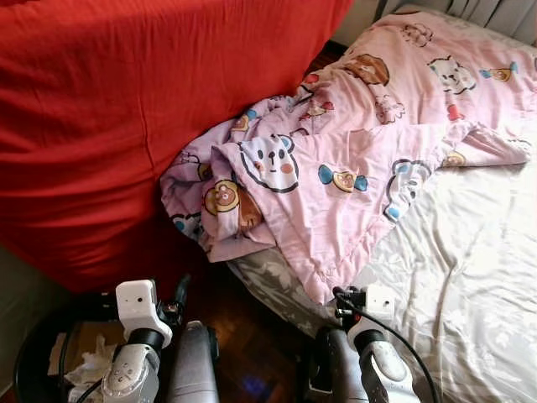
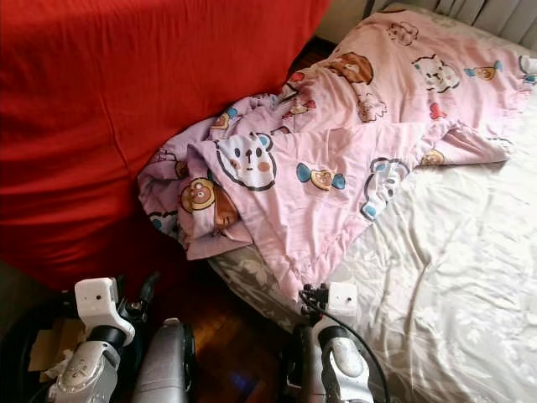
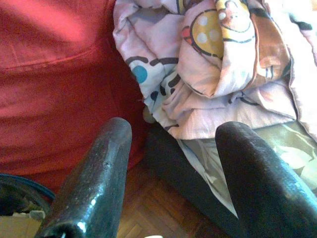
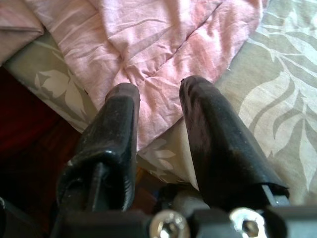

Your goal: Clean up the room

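Right gripper (image 4: 158,106) hung low at the near edge of the bed (image 1: 470,285), its two black fingers parted with nothing between them, aimed at the pink hem just ahead. Left gripper (image 3: 173,163) also stood spread and empty, low over the dark wood floor (image 1: 252,353) in the gap between the bed and a big red cushion (image 1: 101,126), looking toward the bunched end of the blanket.

That pink cartoon-print blanket (image 1: 352,159) lay rumpled across the bed. Its long axis ran on a diagonal, from the far right corner by the headboard side down toward the near left, where its crumpled end spilled over the mattress edge and pressed against the red cushion. One loose corner pointed toward the right gripper.

By my reading, the step in hand was the approach to the blanket, before any grasp. The next move likely called for each gripper to reach forward and pinch a fold of cloth: the right on the near corner, the left on the bunched end, so the blanket could be drawn straight.

A dark bin (image 1: 33,353) with crumpled paper sat by the left arm.
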{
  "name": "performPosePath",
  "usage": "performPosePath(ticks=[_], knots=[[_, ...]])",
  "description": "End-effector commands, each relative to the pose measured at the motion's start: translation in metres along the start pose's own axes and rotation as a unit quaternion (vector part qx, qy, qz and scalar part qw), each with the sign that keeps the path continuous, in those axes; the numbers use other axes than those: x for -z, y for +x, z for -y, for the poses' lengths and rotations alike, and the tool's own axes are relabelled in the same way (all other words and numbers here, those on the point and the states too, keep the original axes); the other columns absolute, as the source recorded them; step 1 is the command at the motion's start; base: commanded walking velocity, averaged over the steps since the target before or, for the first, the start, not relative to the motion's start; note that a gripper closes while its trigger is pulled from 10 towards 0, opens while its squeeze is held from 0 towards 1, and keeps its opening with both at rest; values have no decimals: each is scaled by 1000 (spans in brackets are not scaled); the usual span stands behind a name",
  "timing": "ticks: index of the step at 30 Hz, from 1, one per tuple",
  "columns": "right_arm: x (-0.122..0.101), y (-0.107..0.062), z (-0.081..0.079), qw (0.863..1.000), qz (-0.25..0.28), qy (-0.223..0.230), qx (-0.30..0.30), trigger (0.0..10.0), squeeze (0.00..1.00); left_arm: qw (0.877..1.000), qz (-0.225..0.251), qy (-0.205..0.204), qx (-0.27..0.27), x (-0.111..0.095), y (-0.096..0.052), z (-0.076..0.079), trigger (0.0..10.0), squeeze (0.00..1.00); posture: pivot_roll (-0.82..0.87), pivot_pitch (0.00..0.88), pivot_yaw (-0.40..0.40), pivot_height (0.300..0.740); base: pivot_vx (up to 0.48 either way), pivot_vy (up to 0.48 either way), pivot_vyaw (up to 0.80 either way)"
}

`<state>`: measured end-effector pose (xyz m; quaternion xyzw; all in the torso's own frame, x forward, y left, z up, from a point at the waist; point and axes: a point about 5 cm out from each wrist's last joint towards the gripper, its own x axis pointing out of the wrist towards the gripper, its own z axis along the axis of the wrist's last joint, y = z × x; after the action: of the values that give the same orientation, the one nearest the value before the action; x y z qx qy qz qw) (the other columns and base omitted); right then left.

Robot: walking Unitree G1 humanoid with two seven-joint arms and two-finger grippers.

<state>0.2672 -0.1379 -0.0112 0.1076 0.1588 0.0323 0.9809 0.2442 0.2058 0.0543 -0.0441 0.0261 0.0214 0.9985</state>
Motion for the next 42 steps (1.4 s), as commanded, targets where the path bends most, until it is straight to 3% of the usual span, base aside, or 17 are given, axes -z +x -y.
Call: performPosePath(ticks=[1,14,20,29,30,31,35,36,40,41,42], knots=[[7,-4,2,1000,-12,-3,1,10000,0,1000,-10,-4,-5,3,-3,-3,10000,0,182,297,-33,614,0,0,0],[12,-7,3,1000,-13,11,12,10000,0,1000,-10,-4,-2,2,-1,-3,10000,0,183,294,-27,614,0,0,615],[3,-4,16,998,-1,-3,68,10000,0,1000,-11,-2,-1,2,-1,-4,10000,0,183,297,-23,614,0,0,0],[-12,2,32,992,17,24,126,10000,0,1000,-11,-3,-1,3,-1,-3,10000,0,189,307,-24,614,0,0,0],[-17,4,36,990,21,23,140,10000,941,1000,-12,-2,-1,3,-2,-3,10000,0,188,307,-24,614,0,0,0],[-19,5,38,989,21,24,145,10000,1000,1000,-12,-3,-1,3,-2,-3,10000,0,189,309,-24,614,0,0,0],[-21,6,43,986,13,23,163,10000,1000,1000,-13,-2,-2,4,-4,-2,10000,0,194,313,-23,614,0,0,0],[-22,7,44,986,8,17,163,10000,16,1000,-14,-2,-2,4,-5,-3,10000,0,199,317,-22,614,0,0,0],[-18,5,47,984,-7,18,175,10000,0,1000,-16,1,-5,5,-9,-6,10000,0,199,327,-22,614,0,0,0],[-15,5,47,984,-15,20,177,10000,733,1000,-17,1,-6,5,-9,-6,10000,0,199,327,-22,614,0,0,0],[-10,4,46,984,-33,27,174,10000,1000,1000,-18,1,-6,5,-10,-6,10000,0,198,333,-22,614,0,0,0]])
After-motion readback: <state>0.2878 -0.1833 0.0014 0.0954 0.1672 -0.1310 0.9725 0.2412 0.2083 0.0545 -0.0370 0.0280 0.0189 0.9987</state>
